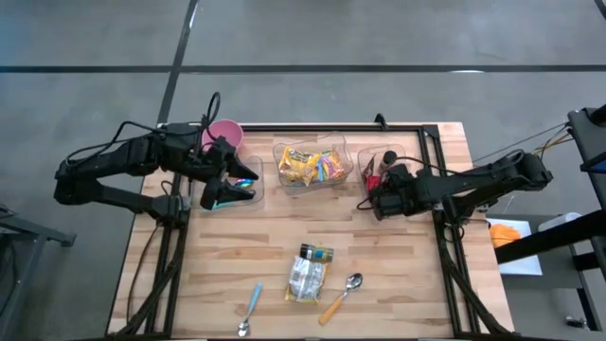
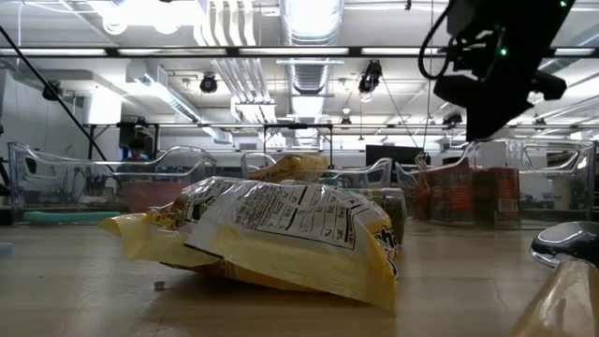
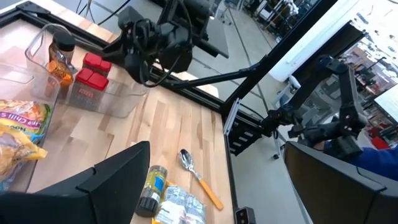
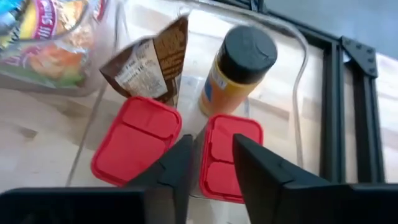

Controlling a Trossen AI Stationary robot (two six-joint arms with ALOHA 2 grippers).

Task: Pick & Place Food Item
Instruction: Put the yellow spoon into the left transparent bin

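Only "CHILI" on a yellow snack bag (image 3: 22, 118) is partly readable.

- The right end effector (image 4: 208, 158) hides part of a red-lidded container (image 4: 229, 155).
- The chip bag (image 4: 43, 43) is cut off at the edge.
- Whether anything is gripped, I can't tell.
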